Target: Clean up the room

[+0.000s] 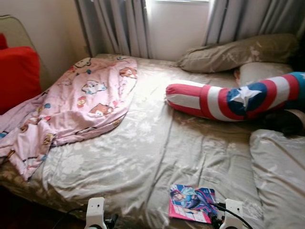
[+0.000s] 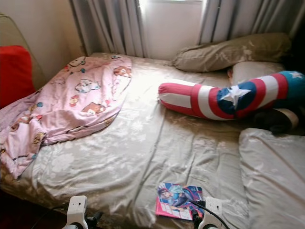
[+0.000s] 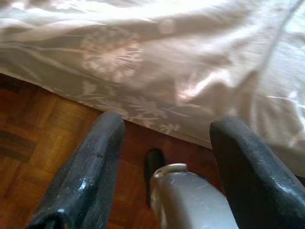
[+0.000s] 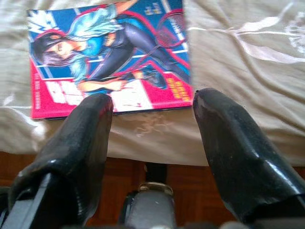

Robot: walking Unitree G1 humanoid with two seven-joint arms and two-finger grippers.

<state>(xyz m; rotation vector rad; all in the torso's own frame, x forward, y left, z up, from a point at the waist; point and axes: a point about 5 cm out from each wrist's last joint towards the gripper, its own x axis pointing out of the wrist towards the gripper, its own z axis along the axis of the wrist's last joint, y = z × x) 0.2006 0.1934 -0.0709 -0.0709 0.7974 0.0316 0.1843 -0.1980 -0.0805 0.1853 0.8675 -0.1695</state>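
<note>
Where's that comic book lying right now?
The comic book lies flat on the bed near its front edge, toward the robot's right, just ahead of the open right pincer and well below the striped star bolster.

Both grippers: two thick glossy black fingers (image 4: 238, 152), rounded tips, scuffed on the left gripper (image 3: 164, 131). Silver metal housing between the finger bases. White wrist brackets (image 1: 95, 210) with small dark holes; black cable off the right one.

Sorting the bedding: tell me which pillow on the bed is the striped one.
The long bolster with red and white stripes and a white star on blue. The olive pillow behind it and the pale pillow nearer are unstriped.
</note>
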